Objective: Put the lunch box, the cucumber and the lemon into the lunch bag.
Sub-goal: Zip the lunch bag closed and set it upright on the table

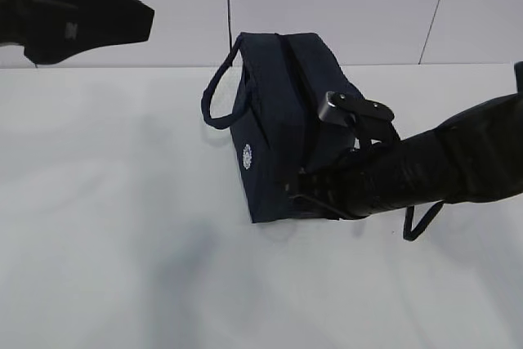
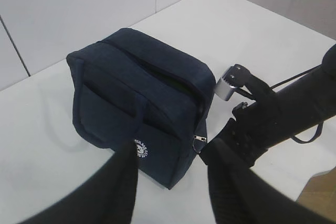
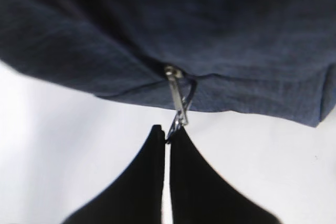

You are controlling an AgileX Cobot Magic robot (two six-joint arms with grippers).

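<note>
The dark navy fabric box-shaped lunch bag (image 1: 282,112) stands on the white worktop (image 1: 122,267) in the centre of the exterior view, one loop handle (image 1: 216,96) curling off its left side and a round white logo (image 1: 247,156) on its near face. In the left wrist view the black top zipper (image 2: 157,69) runs along the lid toward the lower right corner, where the metal ring pull (image 3: 177,103) hangs. In the right wrist view the right tool (image 3: 167,132) is pinched tight on the lower tip of that pull, its tips pressed together with only the thin metal between them. The left tool (image 2: 170,182) hangs half open and empty in the lower part of its own view, well clear of the bag. No lunch box, cucumber or lemon shows, and a sliver of green inside the zip gap is too small to name.

The step appears to be working the zipper. Done well, the pull should follow the zipper line, not lift off it, and the free tool could steady the bag so it does not drag.
</note>
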